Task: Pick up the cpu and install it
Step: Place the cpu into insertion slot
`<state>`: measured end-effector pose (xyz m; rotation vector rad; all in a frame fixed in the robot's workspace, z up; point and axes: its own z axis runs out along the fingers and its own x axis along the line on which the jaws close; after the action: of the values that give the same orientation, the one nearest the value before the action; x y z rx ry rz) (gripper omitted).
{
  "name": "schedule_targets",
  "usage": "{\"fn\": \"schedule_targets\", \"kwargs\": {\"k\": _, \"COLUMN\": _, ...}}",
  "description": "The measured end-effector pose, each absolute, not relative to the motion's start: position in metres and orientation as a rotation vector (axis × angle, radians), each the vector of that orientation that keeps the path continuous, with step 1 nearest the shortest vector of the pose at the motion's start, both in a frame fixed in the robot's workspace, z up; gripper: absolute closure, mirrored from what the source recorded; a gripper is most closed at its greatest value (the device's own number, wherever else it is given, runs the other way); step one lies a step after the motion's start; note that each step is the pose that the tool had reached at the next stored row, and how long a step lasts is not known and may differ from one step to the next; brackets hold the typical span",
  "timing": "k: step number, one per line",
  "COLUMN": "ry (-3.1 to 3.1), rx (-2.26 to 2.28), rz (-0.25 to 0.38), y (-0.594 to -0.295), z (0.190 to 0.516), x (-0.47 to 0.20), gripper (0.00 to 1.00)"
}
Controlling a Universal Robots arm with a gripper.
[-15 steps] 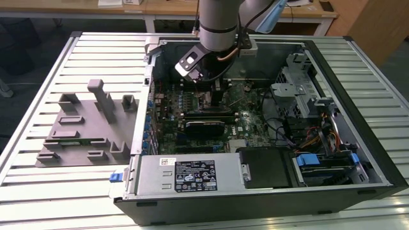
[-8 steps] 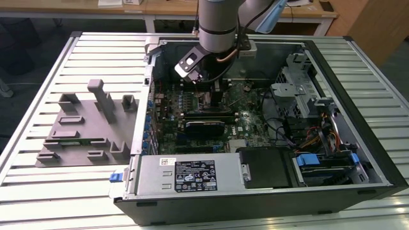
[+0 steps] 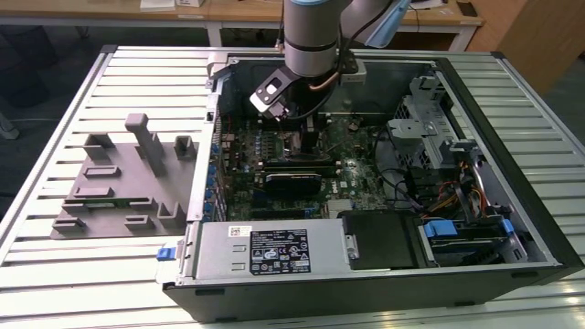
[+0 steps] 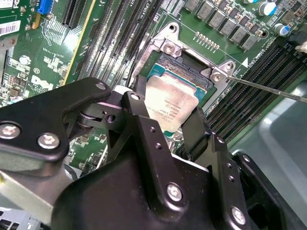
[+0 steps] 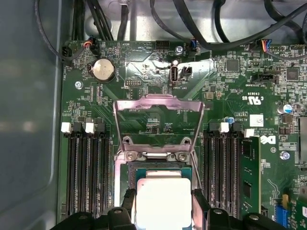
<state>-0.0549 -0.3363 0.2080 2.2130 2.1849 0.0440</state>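
Note:
The cpu (image 4: 171,98), a flat square chip with a silvery top, sits between my gripper's (image 4: 168,115) two black fingers (image 4: 140,108), which press on its opposite edges. It hangs level just over the open socket (image 4: 169,48) on the green motherboard. In the first wrist view the cpu (image 5: 163,201) lies over the dark socket, with the gripper (image 5: 163,208) shut on it and the metal load plate (image 5: 158,103) flipped up beyond it. In the exterior view my arm (image 3: 311,41) reaches down into the open computer case (image 3: 457,205).
Black memory slots (image 5: 88,172) flank the socket on both sides. A thin lever rod (image 4: 268,89) sticks out beside it. Cables (image 5: 230,38) run along the case wall. A grey fixture tray (image 3: 119,185) lies at the exterior view's left; the power supply (image 3: 265,250) fills the case's near side.

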Motion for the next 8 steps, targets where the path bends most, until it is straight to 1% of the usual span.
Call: {"fn": "schedule_targets", "kwargs": {"k": 8, "ry": 2.185, "rx": 2.213, "rz": 0.044, "y": -0.3353, "z": 0.2047, "x": -0.0549, "gripper": 0.46}}
